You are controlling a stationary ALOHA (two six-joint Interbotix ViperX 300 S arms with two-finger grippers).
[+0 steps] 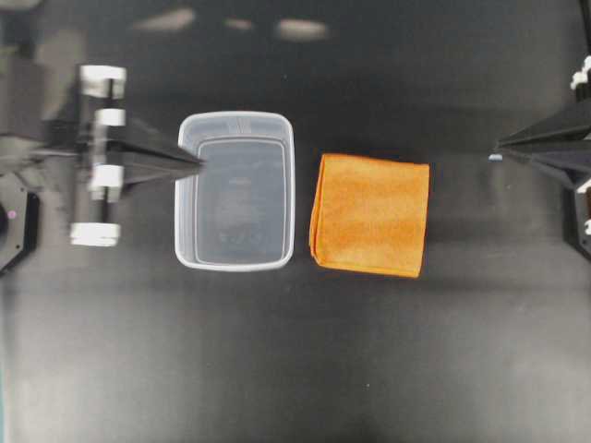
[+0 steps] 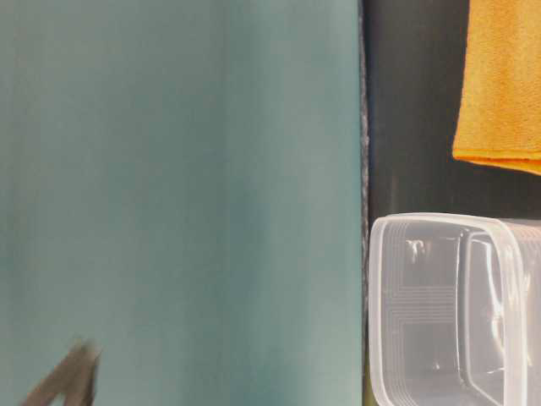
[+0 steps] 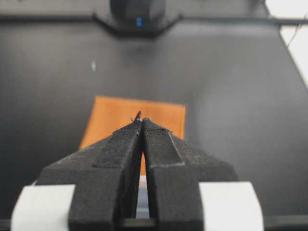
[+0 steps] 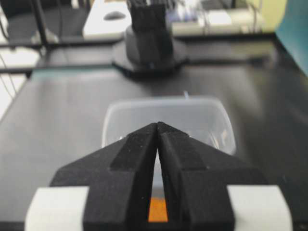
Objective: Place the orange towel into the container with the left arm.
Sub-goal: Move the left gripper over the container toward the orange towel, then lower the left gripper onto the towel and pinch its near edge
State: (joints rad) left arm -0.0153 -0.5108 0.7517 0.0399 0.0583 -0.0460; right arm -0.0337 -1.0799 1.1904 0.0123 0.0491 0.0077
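Orange towel (image 1: 370, 215): folded square, lay flat on the black table (image 1: 295, 369), just beside the container (image 1: 235, 190), not touching. Container: clear tub, upright, nothing inside. Left gripper (image 1: 198, 162): fingers pressed together, tip over the tub's near rim, holding nothing. Right gripper (image 1: 500, 145): likewise pressed together, well apart from the towel.

The orange towel (image 1: 370, 215) lies folded flat in a square on the dark table, just beside the clear plastic container (image 1: 235, 190), which stands upright, open and apart from it.
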